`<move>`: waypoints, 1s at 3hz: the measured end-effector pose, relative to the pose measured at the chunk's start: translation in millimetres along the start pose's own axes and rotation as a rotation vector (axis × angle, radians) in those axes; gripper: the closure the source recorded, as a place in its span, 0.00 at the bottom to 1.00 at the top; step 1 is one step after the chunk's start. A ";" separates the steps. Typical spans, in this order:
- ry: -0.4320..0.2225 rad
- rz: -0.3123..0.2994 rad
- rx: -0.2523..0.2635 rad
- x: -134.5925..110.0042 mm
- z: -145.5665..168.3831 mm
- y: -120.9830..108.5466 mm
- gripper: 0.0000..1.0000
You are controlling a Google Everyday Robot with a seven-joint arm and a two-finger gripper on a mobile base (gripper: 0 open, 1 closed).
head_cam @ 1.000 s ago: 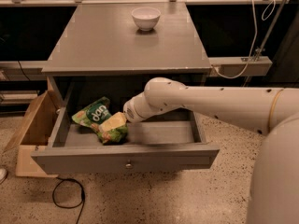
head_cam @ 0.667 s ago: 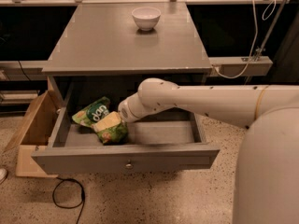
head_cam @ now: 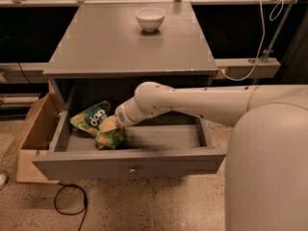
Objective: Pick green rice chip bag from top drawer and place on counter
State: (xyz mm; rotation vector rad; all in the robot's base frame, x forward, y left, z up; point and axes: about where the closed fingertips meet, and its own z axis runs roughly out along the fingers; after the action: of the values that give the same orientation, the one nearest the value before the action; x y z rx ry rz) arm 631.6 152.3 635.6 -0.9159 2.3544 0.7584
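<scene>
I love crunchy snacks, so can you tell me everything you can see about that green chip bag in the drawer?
The green rice chip bag is a small, shiny, crinkly packet, light green with a dark green round logo and white letters. It lies crumpled and tilted in the left part of the open top drawer, resting on the drawer floor. The gripper is down in the drawer, at the bag's right edge.

Green rice chip bag (head_cam: 90, 120), lying in the left part of the open top drawer (head_cam: 144, 162): white lettering on a dark green round logo, a few letters only, too blurred to read with certainty. Gripper (head_cam: 109, 124): at the bag's right edge, inside the drawer. No other text, number or sign is legible.
</scene>
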 end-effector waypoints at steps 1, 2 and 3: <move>-0.045 0.027 -0.049 -3.8 -5.0 3.4 0.69; -0.169 0.011 -0.159 -10.2 -49.7 26.6 0.99; -0.266 -0.047 -0.204 -8.2 -103.5 42.1 1.00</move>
State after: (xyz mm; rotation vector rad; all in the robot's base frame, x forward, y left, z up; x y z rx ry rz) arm 581.4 114.8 728.6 -0.8883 2.0451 1.0475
